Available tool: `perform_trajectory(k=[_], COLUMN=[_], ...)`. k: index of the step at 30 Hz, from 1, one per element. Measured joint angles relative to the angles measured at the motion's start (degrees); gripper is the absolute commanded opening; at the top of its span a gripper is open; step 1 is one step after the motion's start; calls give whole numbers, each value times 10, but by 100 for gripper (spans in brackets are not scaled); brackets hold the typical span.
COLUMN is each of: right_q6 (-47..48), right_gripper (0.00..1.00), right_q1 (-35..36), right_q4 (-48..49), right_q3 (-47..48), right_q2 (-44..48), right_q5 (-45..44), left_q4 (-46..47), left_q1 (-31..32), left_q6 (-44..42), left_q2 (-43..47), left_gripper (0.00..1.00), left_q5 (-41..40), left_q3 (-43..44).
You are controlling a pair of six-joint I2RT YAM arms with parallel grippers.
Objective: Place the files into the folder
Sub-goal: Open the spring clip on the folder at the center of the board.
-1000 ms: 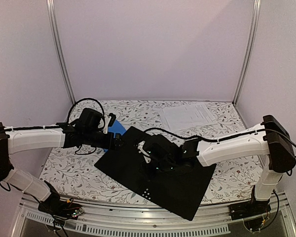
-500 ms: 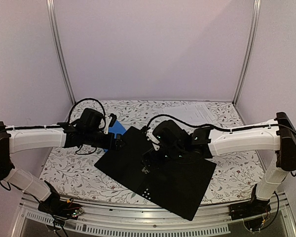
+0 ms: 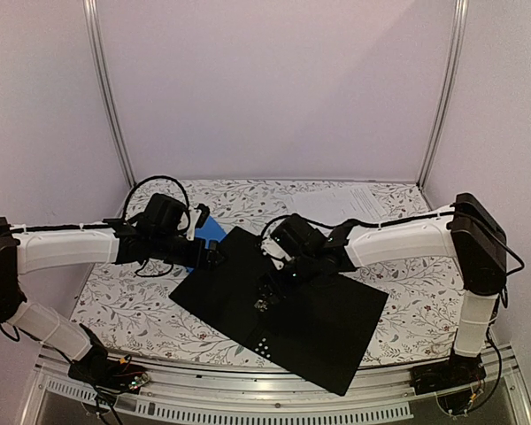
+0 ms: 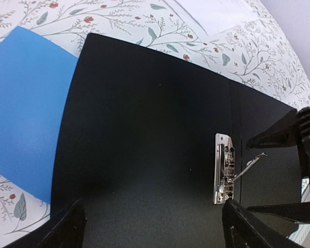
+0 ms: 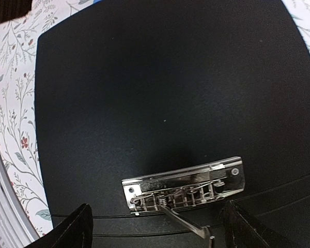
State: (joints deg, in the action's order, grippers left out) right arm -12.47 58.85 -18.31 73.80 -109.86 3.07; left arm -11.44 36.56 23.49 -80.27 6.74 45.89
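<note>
We've got the folder (image 3: 288, 314) open flat on the worktop (image 3: 137, 305), clip (image 5: 183, 190) lever up. Files (image 3: 336, 205) sit far back-right, not yet in. Both left fingers (image 4: 67, 230) & right fingers (image 5: 75, 230) spread wide, empty.

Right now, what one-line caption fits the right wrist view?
Open right gripper hovers over the metal clip, lever raised, on the black inside of the open folder.
</note>
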Motion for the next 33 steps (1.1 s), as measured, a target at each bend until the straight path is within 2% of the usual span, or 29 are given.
perform_trajectory(k=[7, 16, 24, 29, 33], right_q6=[19, 30, 25, 13, -4], right_gripper=[82, 83, 87, 89, 96], right_q1=[25, 91, 116, 96, 36], right_q4=[-5, -25, -38, -47, -62], right_q3=[8, 20, 41, 17, -10], right_q2=[-14, -14, -48, -26, 30], right_q5=[44, 39, 27, 12, 5], left_q4=[-5, -14, -16, -14, -13], left_q1=[0, 0, 0, 0, 0], left_q6=[-8, -11, -14, -14, -13], left_q2=[0, 0, -3, -9, -10], left_gripper=[93, 93, 94, 98, 100], left_q5=[-7, -14, -14, -3, -1], left_q3=[4, 5, 8, 9, 9])
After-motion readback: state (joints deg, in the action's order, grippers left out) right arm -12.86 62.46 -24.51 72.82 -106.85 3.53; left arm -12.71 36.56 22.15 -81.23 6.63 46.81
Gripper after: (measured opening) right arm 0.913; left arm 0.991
